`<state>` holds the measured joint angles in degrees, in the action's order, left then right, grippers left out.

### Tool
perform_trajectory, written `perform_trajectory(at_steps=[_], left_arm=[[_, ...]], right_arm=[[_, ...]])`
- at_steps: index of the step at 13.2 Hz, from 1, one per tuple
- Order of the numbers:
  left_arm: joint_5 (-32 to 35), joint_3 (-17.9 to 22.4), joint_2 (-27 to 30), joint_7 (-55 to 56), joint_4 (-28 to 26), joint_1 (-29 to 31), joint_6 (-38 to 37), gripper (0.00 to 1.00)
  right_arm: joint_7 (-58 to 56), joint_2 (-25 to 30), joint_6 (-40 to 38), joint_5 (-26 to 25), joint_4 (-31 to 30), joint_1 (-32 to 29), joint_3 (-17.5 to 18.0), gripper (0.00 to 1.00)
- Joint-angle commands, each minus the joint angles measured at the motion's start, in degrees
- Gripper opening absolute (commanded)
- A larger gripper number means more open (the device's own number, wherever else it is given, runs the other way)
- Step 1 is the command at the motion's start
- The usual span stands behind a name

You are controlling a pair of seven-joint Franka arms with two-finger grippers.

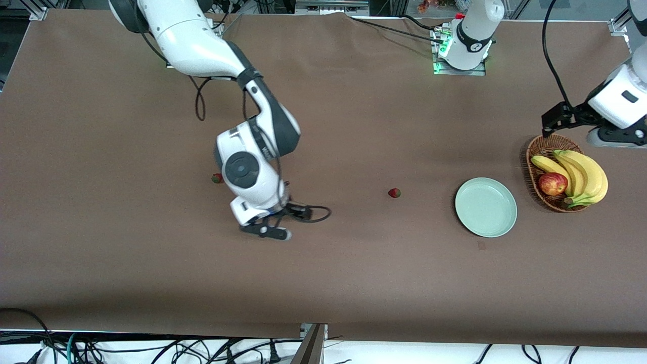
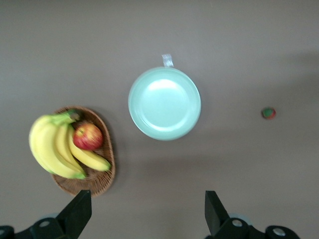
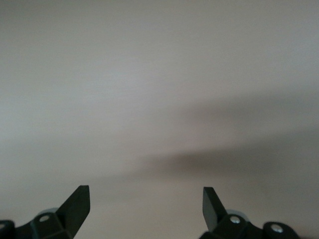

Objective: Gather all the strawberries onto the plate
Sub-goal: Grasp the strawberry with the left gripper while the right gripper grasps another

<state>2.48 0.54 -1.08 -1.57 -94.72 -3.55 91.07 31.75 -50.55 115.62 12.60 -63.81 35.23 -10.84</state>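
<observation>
Right gripper (image 1: 275, 228): lower centre-left of the front frame, low over bare bench (image 1: 151, 278), fingers (image 3: 78, 205) spread apart, holding nothing.
Plate (image 1: 486, 207): centre-right of the frame, mint-green, holding nothing, beside the wicker basket (image 1: 542, 151).
Strawberries: one (image 1: 394, 192) mid-frame on the bench, well apart from the plate; another (image 1: 217, 178) partly hidden at the right arm's wrist.
Basket contents: bananas (image 1: 586, 174) and an apple (image 1: 552, 183).
Left gripper (image 2: 147, 211): right edge of the frame, moving high up near the basket, fingers wide apart, holding nothing.
</observation>
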Motion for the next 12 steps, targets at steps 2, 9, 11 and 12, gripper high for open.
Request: perform_trajectory(at_steps=[2, 9, 11, 12], left_arm=[[-8.6, -3.4, -9.2, -0.6, 1.6, -1.9, -3.5, 1.00], [-24.6, -3.7, -26.2, -9.8, 0.4, -7.9, 15.2, 1.00], [-19.8, -3.7, -29.2, -9.8, 0.3, -12.4, 24.8, 1.00], [-17.6, -3.7, -30.8, -9.9, 0.2, -14.3, 28.7, 1.00]], right_arm=[[-14.7, 7.6, -0.4, 0.0, -17.0, 1.0, -6.7, 1.00], [-15.6, 18.8, 3.2, 6.5, -39.4, 1.2, -5.3, 0.93], [-15.1, 18.7, 10.1, 6.6, -43.6, 1.3, -3.2, 0.88], [-14.8, 18.7, 13.5, 6.6, -45.6, 1.3, -2.0, 0.86]])
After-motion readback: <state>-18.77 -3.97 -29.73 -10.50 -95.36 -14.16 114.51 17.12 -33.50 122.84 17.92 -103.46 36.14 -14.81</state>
